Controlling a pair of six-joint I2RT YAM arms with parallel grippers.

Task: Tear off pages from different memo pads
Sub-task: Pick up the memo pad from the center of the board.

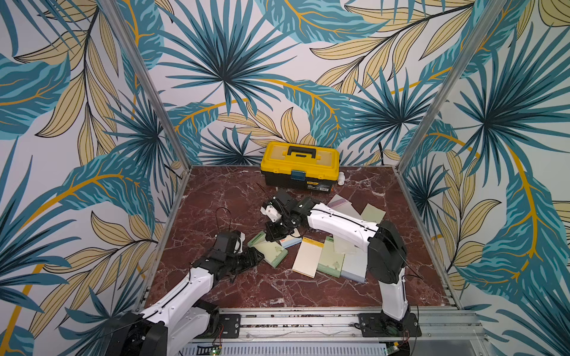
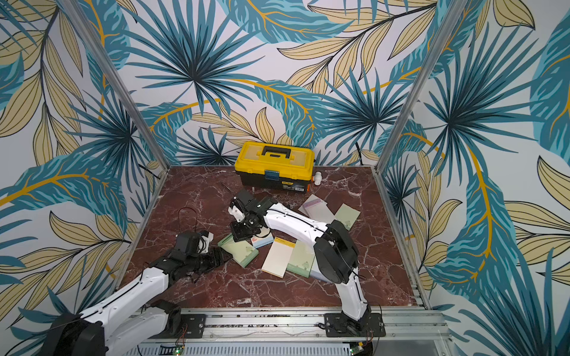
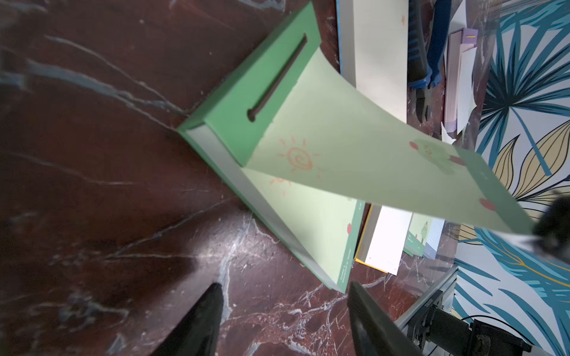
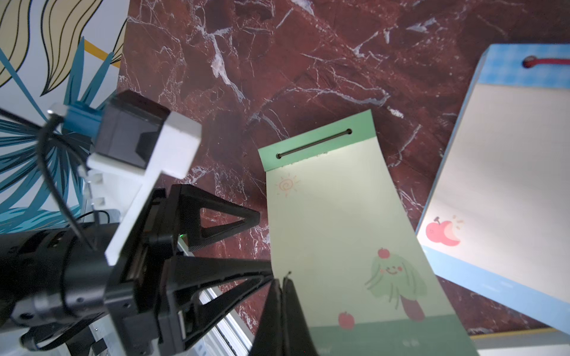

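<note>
1. Tearing 1 page: the right gripper (image 4: pixel 282 279), clamped, pinches the green page (image 3: pixel 370 148) by a corner, lifted off the green memo pad (image 3: pixel 268 89) in front of the yellow toolbox (image 1: pixel 299 163).
2. The left gripper (image 3: pixel 285 286), spread, hovers beside that pad; next, it probably must pin it down.

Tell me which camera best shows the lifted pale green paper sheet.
Right wrist view: the pale green paper sheet faces it, drawings visible. Left wrist view shows it arching; in both top views it is small, partly under the right arm.
</note>
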